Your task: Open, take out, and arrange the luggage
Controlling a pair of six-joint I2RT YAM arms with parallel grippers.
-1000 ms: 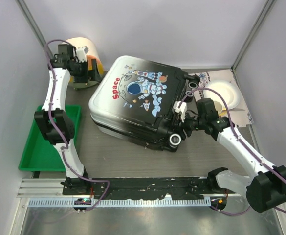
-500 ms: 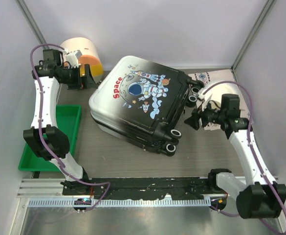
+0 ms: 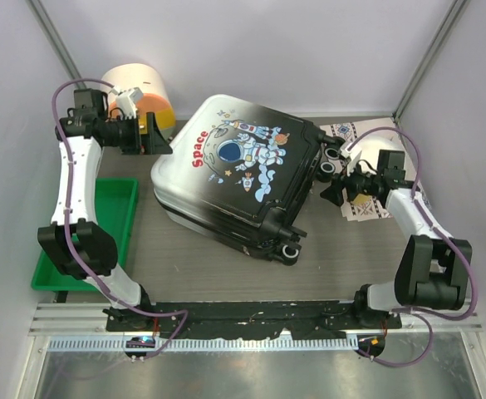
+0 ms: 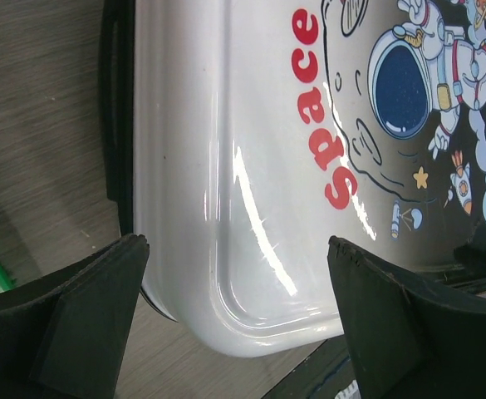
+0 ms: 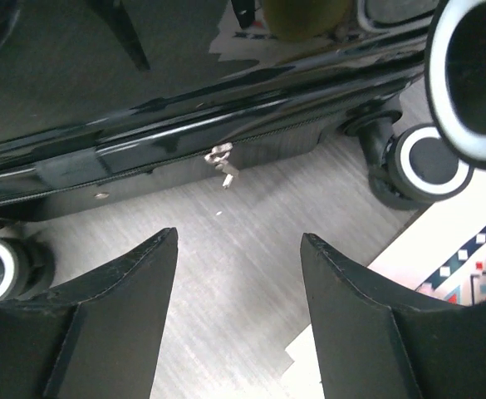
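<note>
Luggage (image 3: 234,179) lies shut at frame centre — left gripper (image 3: 164,140) near its upper-left corner, right gripper (image 3: 326,189) by its wheels (image 3: 331,158) — both spread apart, empty.

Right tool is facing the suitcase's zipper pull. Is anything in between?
Nothing visible does. In the right wrist view, only bare table lies between the open right tool and the zipper pull on the suitcase side.
</note>
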